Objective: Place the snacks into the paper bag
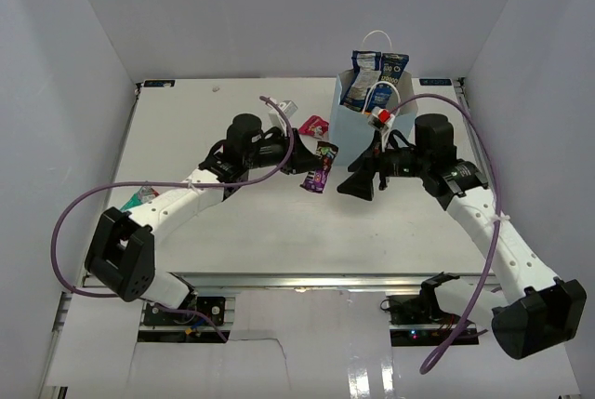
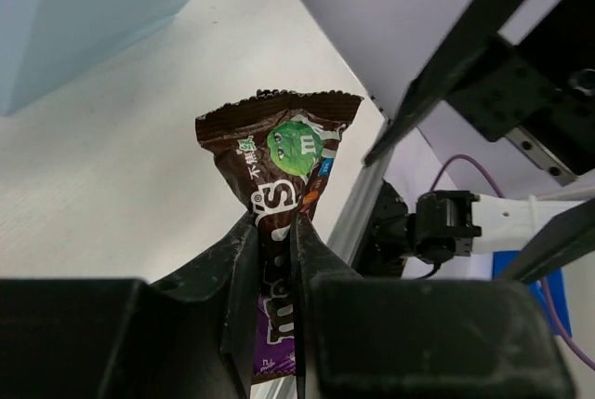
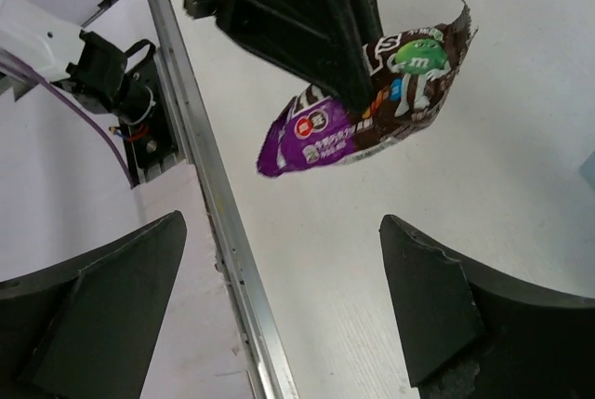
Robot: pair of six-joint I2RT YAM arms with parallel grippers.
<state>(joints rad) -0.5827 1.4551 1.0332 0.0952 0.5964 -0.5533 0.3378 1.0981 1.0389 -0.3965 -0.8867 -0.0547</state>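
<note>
White bench [image 1: 232, 250], center: left hand [image 2: 276, 241] clamped on brown-purple candy packet [image 2: 288, 152], long axis far-to-near, purple end toward near edge. Right hand [image 1: 357, 185] spread apart beside blue paper bag [image 1: 358, 127] near far edge.

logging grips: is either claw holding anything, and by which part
Left claw pinches the brown M&M's packet across its middle; right claw is open, holding nothing.

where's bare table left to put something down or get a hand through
Widest bare patch: the near middle of the table, between the left arm and right arm. Also bare: the far left corner, behind the left arm. Crowded: beside the paper bag, where the left gripper holds the purple packet, the open right gripper faces it and a pink packet lies.
</note>
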